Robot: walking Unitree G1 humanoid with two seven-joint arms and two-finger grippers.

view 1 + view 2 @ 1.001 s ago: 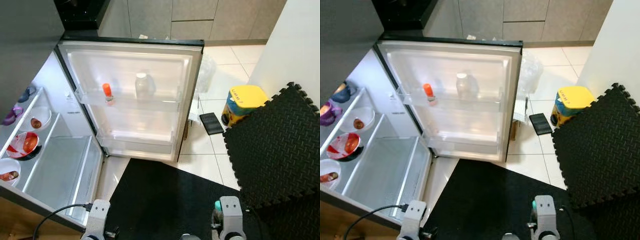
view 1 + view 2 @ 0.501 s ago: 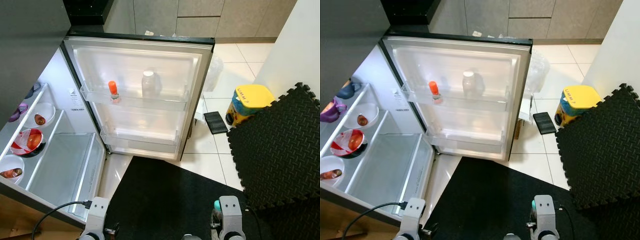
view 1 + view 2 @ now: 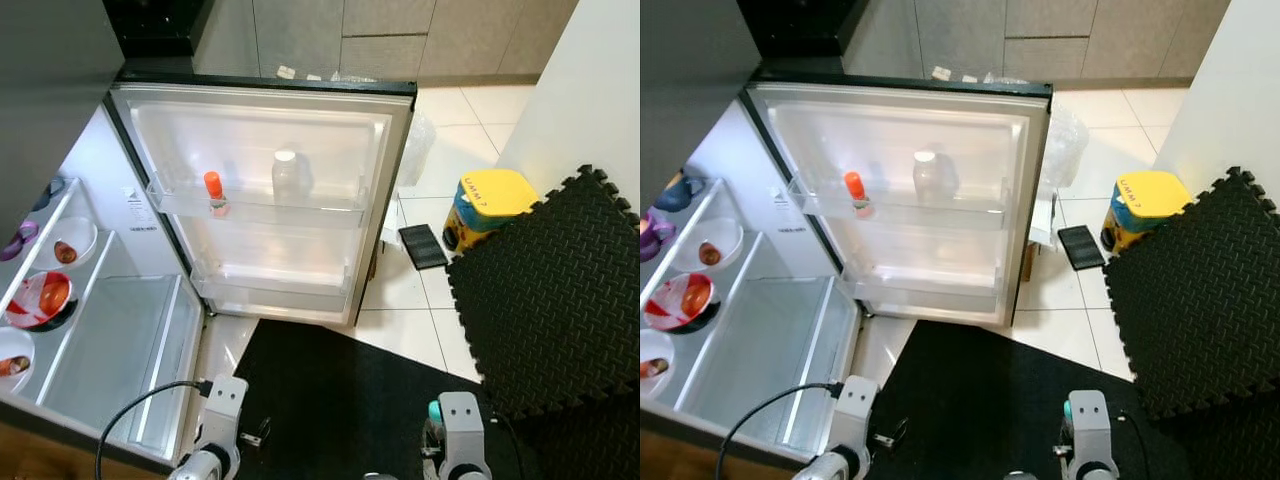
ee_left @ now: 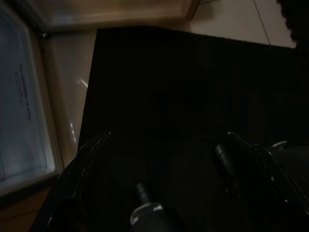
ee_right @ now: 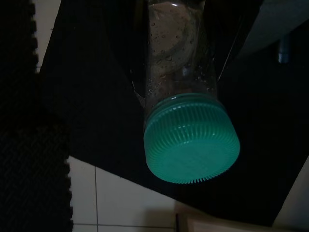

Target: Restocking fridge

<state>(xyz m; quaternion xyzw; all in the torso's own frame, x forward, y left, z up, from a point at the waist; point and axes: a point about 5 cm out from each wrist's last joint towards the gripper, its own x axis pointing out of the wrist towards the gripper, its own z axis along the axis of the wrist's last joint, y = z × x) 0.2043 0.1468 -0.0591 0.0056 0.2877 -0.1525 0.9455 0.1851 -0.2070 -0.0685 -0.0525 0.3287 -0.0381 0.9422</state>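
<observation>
Black floor mat point(image 3: 330, 390) before open fridge point(image 3: 270, 200), tiled floor point(image 3: 440, 140).

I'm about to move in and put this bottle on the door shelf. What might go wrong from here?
1. The clear bottle with the teal ribbed cap in the right gripper looks wet with droplets, so it may slip.
2. The upper door shelf already holds a clear white-capped jar and an orange-capped small bottle; either could get knocked.
3. The black cable by the left gripper might snag the fridge edge.
</observation>
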